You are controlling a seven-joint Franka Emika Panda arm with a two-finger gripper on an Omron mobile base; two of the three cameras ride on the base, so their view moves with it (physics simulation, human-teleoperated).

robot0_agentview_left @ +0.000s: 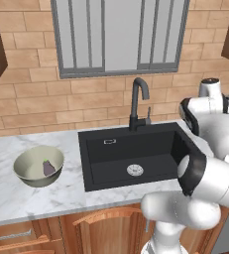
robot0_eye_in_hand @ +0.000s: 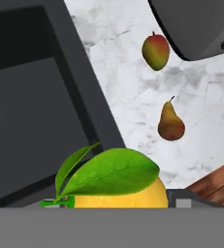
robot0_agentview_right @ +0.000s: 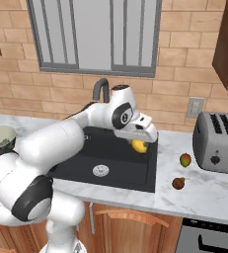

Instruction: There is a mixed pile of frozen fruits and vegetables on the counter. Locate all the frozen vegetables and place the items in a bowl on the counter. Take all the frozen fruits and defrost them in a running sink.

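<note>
— Looking at your tool (robot0_agentview_right: 141, 141), you have it above the right edge of the sink (robot0_agentview_right: 116, 165), pinching the yellow-orange piece (robot0_agentview_right: 139, 146) with its green leaves.

— Where's the rest?

— Your purple-grey lump (robot0_agentview_left: 48, 168) lies in the bowl (robot0_agentview_left: 32, 159) on the desk (robot0_agentview_left: 31, 196), left of the sink. The red-yellow-green oval (robot0_agentview_right: 185, 159) and the red-brown piece (robot0_agentview_right: 178, 183) sit apart on the desk near the toaster (robot0_agentview_right: 219, 142), right of the sink.
</note>
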